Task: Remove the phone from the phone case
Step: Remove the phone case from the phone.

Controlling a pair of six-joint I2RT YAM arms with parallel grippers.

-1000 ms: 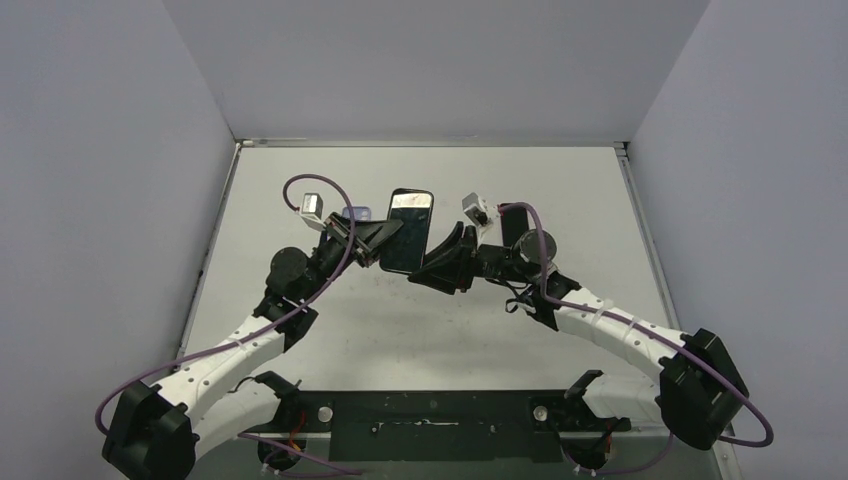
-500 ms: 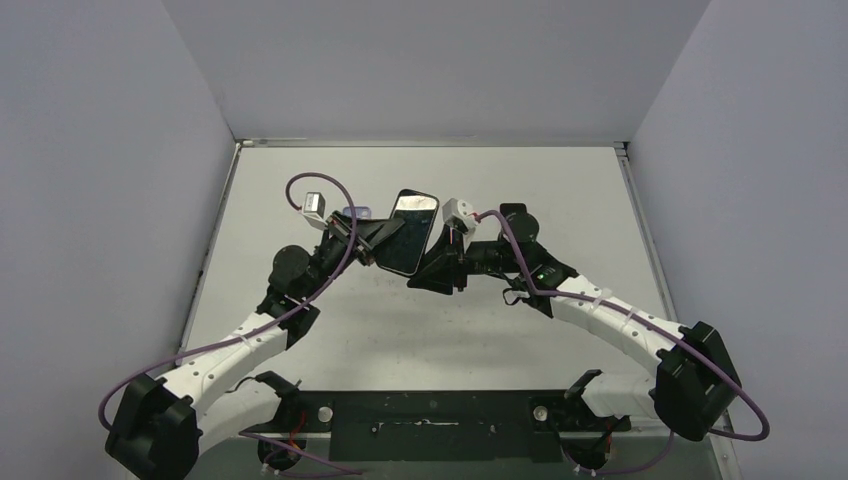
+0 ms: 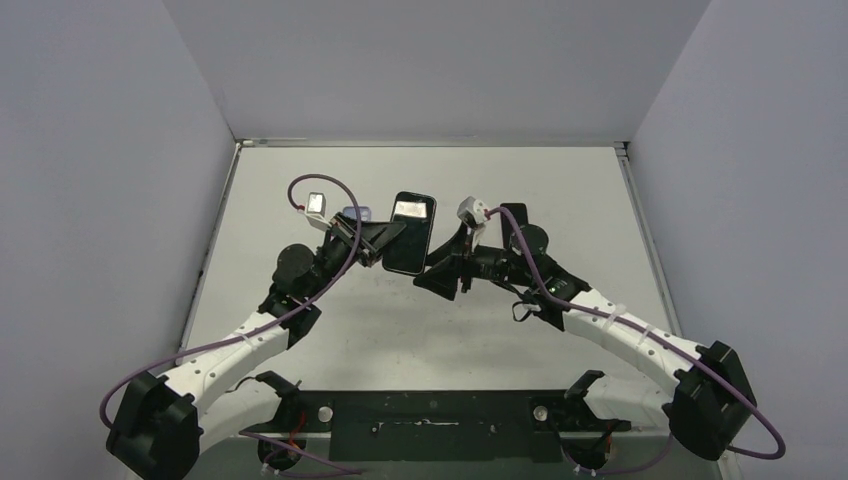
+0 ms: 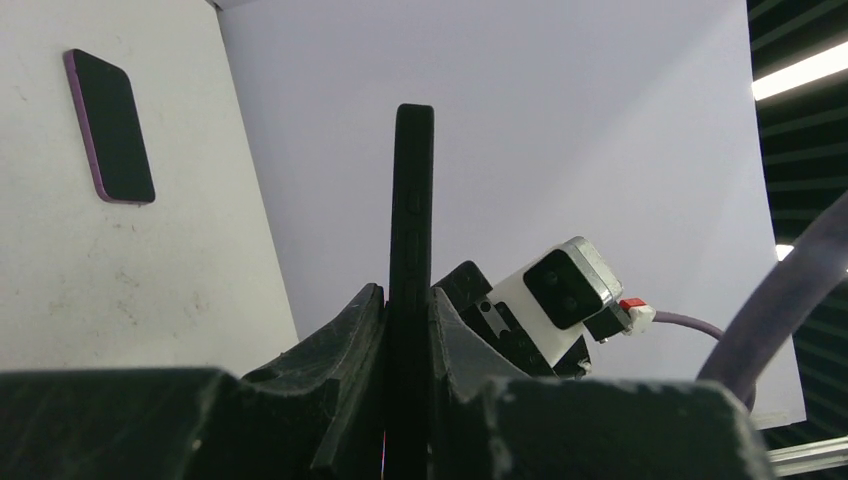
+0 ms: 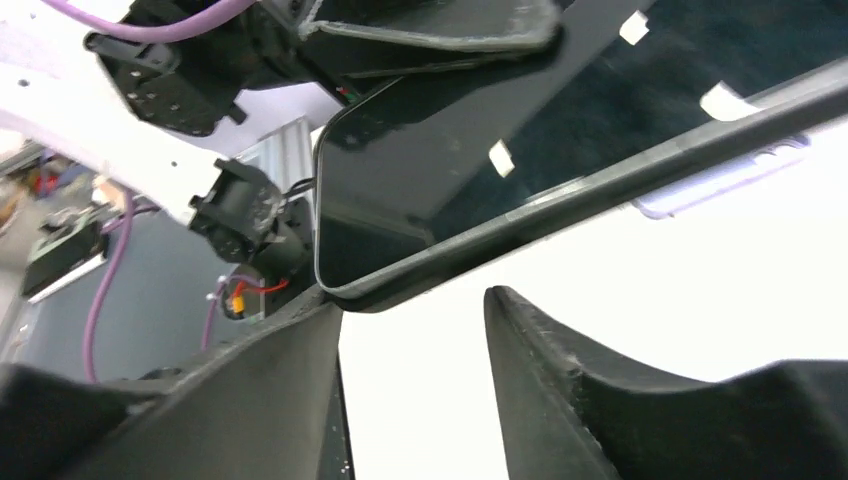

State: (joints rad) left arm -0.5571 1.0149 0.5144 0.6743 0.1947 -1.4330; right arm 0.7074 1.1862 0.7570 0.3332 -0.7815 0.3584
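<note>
The left gripper (image 3: pixel 383 240) is clenched on the phone (image 3: pixel 410 232), pinching its long side from 9 o'clock in the overhead view; the phone is lifted off the table (image 3: pixel 420 330), a little toward 12 o'clock from the table's middle, screen up and catching a pale reflection near its far end. In the left wrist view it stands edge-on and upright between the two fingers, and the black phone case (image 4: pixel 411 210) shows as a thick dark rim along that edge. The right gripper (image 5: pixel 410 300) sits at about 4 o'clock of the phone, released, its jaws parted with nothing clamped between them; in its own camera the phone's rounded near corner is just above the left finger, and I cannot tell whether they touch, while the right finger stands clear below the case's edge. A flat slab with a purple rim (image 4: pixel 110 125) lies on the table at 10 o'clock of the phone, apart from both grippers; whether it is a second phone or a case I cannot tell.
</note>
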